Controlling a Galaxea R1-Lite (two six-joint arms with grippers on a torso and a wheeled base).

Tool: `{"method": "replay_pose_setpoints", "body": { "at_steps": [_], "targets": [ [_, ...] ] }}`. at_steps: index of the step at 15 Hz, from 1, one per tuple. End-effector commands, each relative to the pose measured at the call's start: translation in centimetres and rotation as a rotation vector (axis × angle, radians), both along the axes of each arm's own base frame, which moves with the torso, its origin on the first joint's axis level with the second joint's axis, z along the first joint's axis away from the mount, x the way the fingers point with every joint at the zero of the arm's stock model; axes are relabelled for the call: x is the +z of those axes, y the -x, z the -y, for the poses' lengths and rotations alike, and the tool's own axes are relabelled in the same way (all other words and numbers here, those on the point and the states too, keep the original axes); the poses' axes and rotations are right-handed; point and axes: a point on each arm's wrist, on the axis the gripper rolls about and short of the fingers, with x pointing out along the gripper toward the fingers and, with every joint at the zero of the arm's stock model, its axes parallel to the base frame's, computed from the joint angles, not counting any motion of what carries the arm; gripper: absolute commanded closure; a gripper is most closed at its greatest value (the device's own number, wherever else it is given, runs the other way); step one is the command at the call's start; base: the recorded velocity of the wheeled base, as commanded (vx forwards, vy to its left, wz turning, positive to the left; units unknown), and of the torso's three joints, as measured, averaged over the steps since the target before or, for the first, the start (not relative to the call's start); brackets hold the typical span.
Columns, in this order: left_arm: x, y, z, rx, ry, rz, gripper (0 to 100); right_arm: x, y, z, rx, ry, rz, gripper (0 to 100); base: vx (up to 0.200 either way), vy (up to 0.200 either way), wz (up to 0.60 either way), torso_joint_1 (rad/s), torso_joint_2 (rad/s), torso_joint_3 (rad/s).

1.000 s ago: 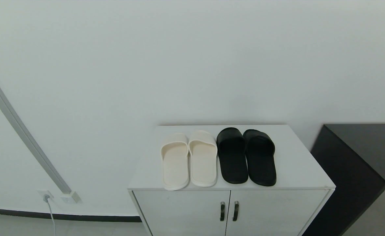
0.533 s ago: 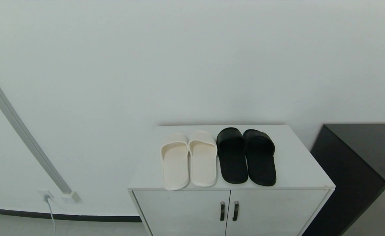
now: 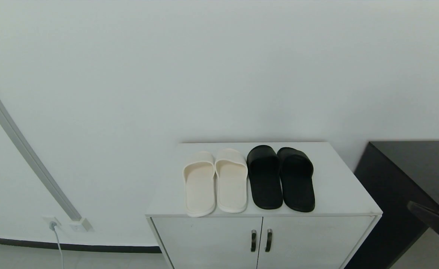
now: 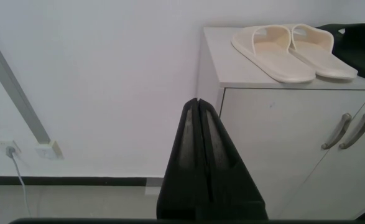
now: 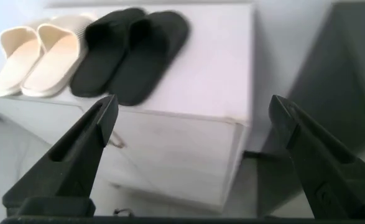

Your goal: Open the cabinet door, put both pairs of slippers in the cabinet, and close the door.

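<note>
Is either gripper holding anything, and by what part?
Nothing held. The left gripper is shut empty, the right gripper open; white slippers and black slippers lie on the cabinet.

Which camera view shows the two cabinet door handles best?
The head view: both door handles appear whole and front-on, side by side. The left wrist view shows them from the side, slanted. The right wrist view shows a blurred bit of one.
</note>
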Motion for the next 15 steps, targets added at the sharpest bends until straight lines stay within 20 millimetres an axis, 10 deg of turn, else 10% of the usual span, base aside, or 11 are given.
{"method": "replay_pose_setpoints", "body": {
  "at_steps": [1, 8, 15],
  "targets": [
    [0.0, 0.0, 0.0, -0.001, 0.0, 0.0, 100, 0.5, -5.4, -7.1, 0.065, 0.015, -0.08, 0, 0.0, 0.0, 0.0, 0.0, 0.0, 0.0],
    [0.0, 0.0, 0.0, -0.002, 0.0, 0.0, 100, -0.3, -11.6, -15.5, -0.05, 0.006, -0.104, 0, 0.0, 0.0, 0.0, 0.0, 0.0, 0.0],
    [0.0, 0.0, 0.0, -0.002, 0.0, -0.002, 100, -3.8, -16.1, -19.5, -0.181, 0.004, -0.034, 0, 0.0, 0.0, 0.0, 0.0, 0.0, 0.0]
  ]
}}
